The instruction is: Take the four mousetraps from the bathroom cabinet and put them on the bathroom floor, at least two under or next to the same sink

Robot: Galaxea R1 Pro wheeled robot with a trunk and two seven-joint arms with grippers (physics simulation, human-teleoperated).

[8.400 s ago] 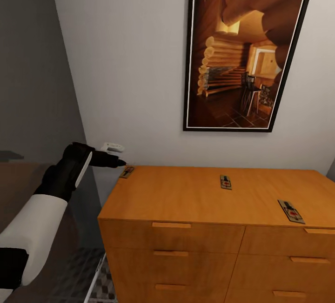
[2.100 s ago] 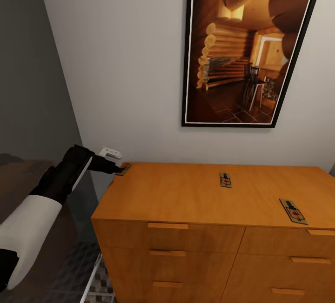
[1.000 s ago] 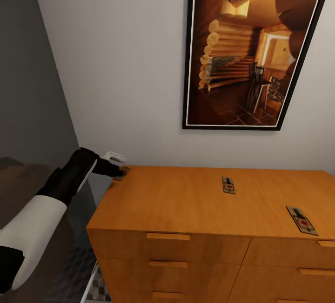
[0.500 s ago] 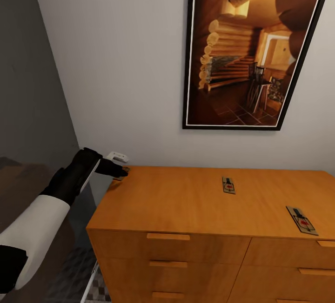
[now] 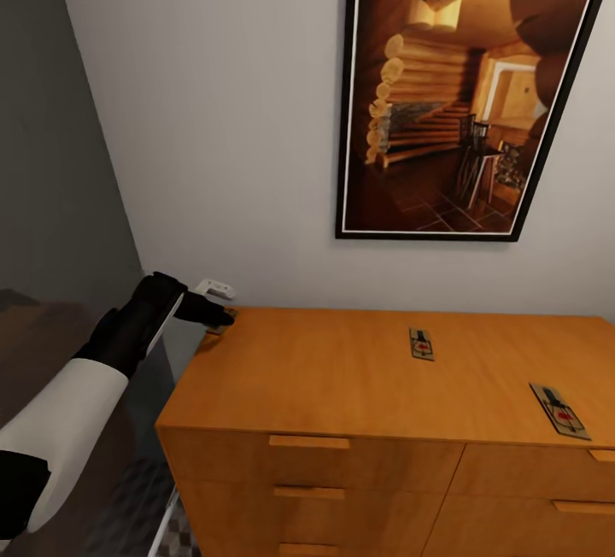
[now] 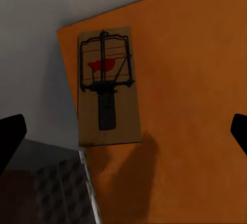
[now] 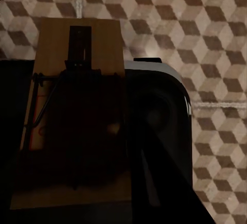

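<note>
Reaching across from the left in the head view, the left arm holds its left claw (image 5: 218, 316) at the back left corner of the cabinet (image 5: 342, 369), fingertips over the corner mousetrap (image 5: 221, 324). In the left wrist view that corner mousetrap (image 6: 108, 87) lies flat on the orange top, hard by the edge, black wire and red mark facing up; the two dark fingertips (image 6: 10, 139) sit wide apart at either side of the frame, so the left claw is spread and not touching the board.

Second mousetrap (image 5: 420, 343) lies mid-top toward the wall. Third mousetrap (image 5: 559, 410) lies near the front edge at the right. The two are well apart from each other and from the corner one.

Framed picture (image 5: 457, 87) of a log interior hangs on the white wall above the cabinet. A small white fitting (image 5: 215, 289) is on the robot's own wrist just beside the left claw.

Right wrist view: a fourth mousetrap (image 7: 77, 110) in shadow, close to the camera, with the bathroom floor (image 7: 206, 38) in cube-pattern tile beyond it and a dark rounded part of the robot beside it. Right claw fingers cannot be made out, so cannot tell whether it is pinching that board
</note>
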